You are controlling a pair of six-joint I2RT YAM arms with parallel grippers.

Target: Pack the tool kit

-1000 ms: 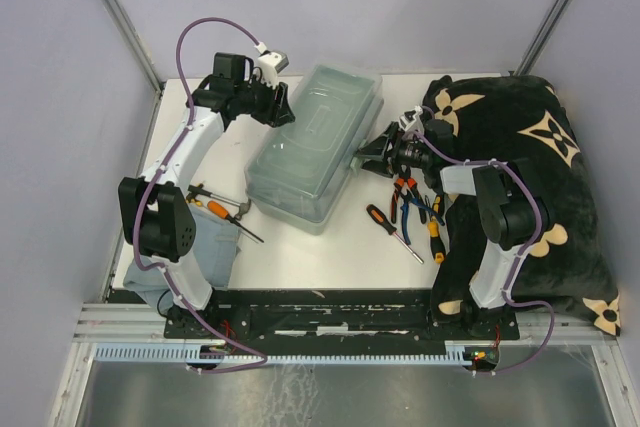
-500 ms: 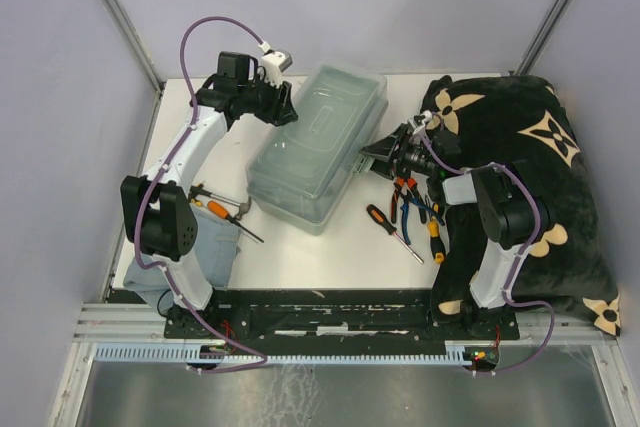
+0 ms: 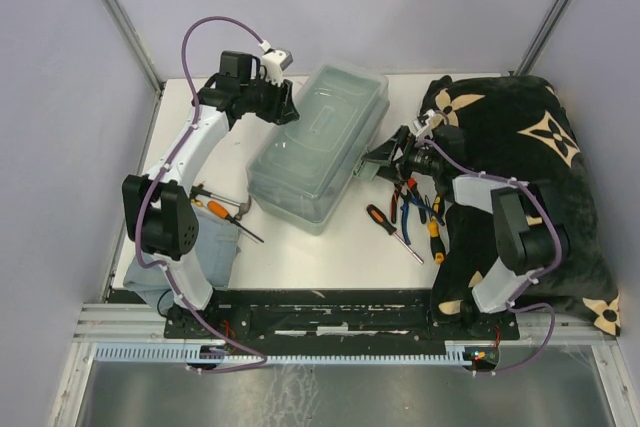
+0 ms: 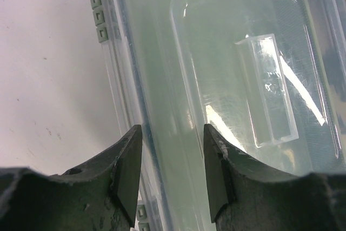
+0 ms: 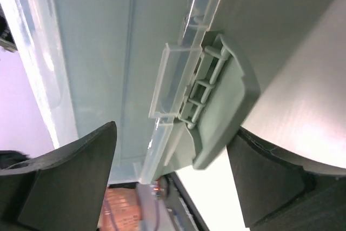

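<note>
swinging its elbow out over the blanket (image 3: 540, 147) and turning its wrist, the right arm has brought the right gripper (image 5: 174, 131) square onto the side of the toolbox (image 3: 318, 142); that is the main change. its fingers stand wide apart and empty, with the grey latch (image 5: 216, 101) in the gap between them, nearer the right-hand finger and touched by neither. the latch looks swung out from the box wall, so the lid (image 4: 243, 79) is probably unfastened.

the left gripper (image 4: 172, 133) has crept a little further along the far rim. its fingers are parted at the lid's edge. the lid's hinged edge runs between them, close to the left finger, and the clear raised panel spreads away beyond the right finger. whether the tips touch the lid cannot be told.

this reads as an early step: the box is shut, and nothing can go in until the lid is lifted. the pliers and screwdrivers (image 3: 410, 209) lie on the table (image 3: 330, 247) just behind the right fingers, and a few more tools (image 3: 220, 207) rest by the folded cloth (image 3: 215, 242), well away from the left fingers.

against the earlier view, the box and loose tools lie where they did; only the arms differ.
</note>
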